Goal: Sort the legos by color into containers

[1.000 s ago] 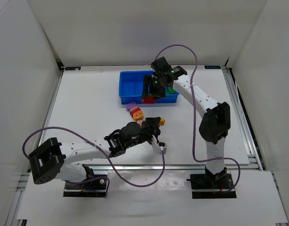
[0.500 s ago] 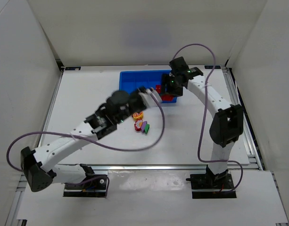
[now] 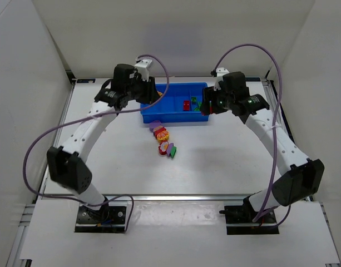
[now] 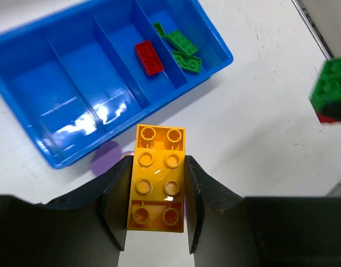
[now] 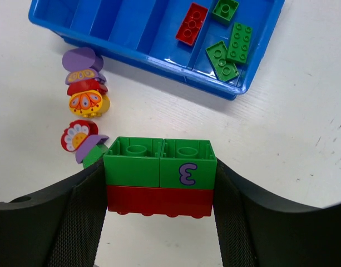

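Observation:
My left gripper (image 4: 157,219) is shut on an orange lego brick (image 4: 157,178), held in the air over the near left edge of the blue tray (image 3: 159,115). My right gripper (image 5: 160,192) is shut on a green-on-red lego stack (image 5: 160,177), held above the table just right of the tray (image 5: 125,28). Of the tray's four containers, one holds a red brick (image 4: 148,57) and the rightmost holds three green bricks (image 4: 184,44). The two left containers (image 4: 31,83) show bare floor.
Loose rounded legos in purple, red and yellow lie in a line in front of the tray (image 3: 161,135), with a flower piece and a purple-green one (image 3: 167,149) nearer. White walls enclose the table on three sides.
The left arm swung from the table's middle up to the tray's left end with the orange brick. The right arm moved right, off the tray, carrying the green-on-red stack.

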Robot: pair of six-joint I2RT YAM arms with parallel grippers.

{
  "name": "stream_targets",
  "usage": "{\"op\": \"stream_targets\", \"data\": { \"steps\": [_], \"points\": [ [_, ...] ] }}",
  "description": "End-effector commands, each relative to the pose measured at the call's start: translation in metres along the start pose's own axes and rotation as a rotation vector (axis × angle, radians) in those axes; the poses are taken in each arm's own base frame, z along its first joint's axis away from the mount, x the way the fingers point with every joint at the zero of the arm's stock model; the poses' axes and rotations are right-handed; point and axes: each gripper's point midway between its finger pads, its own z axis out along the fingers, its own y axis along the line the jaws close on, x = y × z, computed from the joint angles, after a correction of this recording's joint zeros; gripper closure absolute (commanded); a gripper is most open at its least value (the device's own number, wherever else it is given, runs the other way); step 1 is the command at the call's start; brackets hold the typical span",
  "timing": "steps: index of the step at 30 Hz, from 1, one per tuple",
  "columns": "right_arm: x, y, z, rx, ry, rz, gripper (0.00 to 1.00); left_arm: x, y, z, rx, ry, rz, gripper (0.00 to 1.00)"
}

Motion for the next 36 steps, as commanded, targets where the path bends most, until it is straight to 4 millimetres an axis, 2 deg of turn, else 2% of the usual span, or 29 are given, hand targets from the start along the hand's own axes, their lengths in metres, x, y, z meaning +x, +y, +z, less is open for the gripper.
{"op": "stream_targets", "data": {
  "steps": [1, 2, 5, 6, 7, 8, 10, 11, 13, 19, 22, 24, 25, 27, 28, 30, 33, 36],
  "points": [
    [-0.011, 0.002, -0.009, -0.038, -0.091, -0.108, 1.00, 0.006, -0.012, 0.007, 0.096, 0.099, -0.142, 0.90],
    [-0.008, 0.000, -0.008, -0.036, -0.094, -0.143, 1.00, 0.013, -0.006, 0.018, 0.084, 0.121, -0.166, 0.90],
    [-0.007, -0.001, -0.010, -0.036, -0.103, -0.175, 1.00, 0.011, 0.005, 0.031, 0.051, 0.120, -0.159, 0.90],
    [-0.007, -0.001, -0.012, -0.039, -0.105, -0.182, 1.00, 0.017, 0.012, 0.041, 0.030, 0.137, -0.156, 0.90],
    [-0.006, -0.002, -0.010, -0.036, -0.099, -0.185, 1.00, 0.015, 0.015, 0.046, 0.027, 0.136, -0.150, 0.89],
    [-0.005, -0.003, -0.010, -0.033, -0.098, -0.186, 1.00, 0.023, 0.020, 0.057, 0.023, 0.159, -0.154, 0.88],
    [-0.005, -0.005, -0.009, -0.030, -0.089, -0.173, 1.00, 0.018, 0.025, 0.065, 0.009, 0.151, -0.148, 0.88],
    [-0.005, -0.007, -0.008, -0.026, -0.086, -0.167, 1.00, 0.026, 0.030, 0.077, 0.005, 0.174, -0.156, 0.88],
    [-0.006, -0.007, -0.005, -0.030, -0.083, -0.158, 1.00, 0.030, 0.038, 0.093, -0.013, 0.185, -0.167, 0.88],
    [-0.013, -0.008, 0.001, -0.032, -0.077, -0.135, 1.00, 0.034, 0.052, 0.127, -0.032, 0.195, -0.171, 0.88],
    [-0.015, -0.006, 0.004, -0.048, -0.075, -0.132, 1.00, 0.046, 0.060, 0.148, -0.045, 0.214, -0.174, 0.88],
    [-0.015, -0.004, 0.006, -0.072, -0.069, -0.149, 1.00, 0.042, 0.062, 0.154, -0.048, 0.204, -0.164, 0.87],
    [-0.014, -0.002, 0.006, -0.087, -0.065, -0.157, 1.00, 0.051, 0.066, 0.162, -0.058, 0.220, -0.160, 0.86],
    [-0.012, 0.001, 0.008, -0.115, -0.058, -0.168, 1.00, 0.045, 0.068, 0.168, -0.059, 0.205, -0.152, 0.85],
    [-0.013, 0.001, 0.008, -0.124, -0.060, -0.169, 1.00, 0.055, 0.072, 0.175, -0.061, 0.225, -0.156, 0.85],
    [-0.011, 0.002, 0.009, -0.144, -0.051, -0.168, 1.00, 0.054, 0.074, 0.179, -0.066, 0.219, -0.149, 0.84],
    [-0.010, 0.004, 0.008, -0.156, -0.051, -0.171, 1.00, 0.066, 0.077, 0.189, -0.074, 0.241, -0.139, 0.82],
    [-0.011, 0.007, 0.008, -0.179, -0.055, -0.178, 1.00, 0.073, 0.081, 0.194, -0.081, 0.255, -0.133, 0.76]
  ]
}}
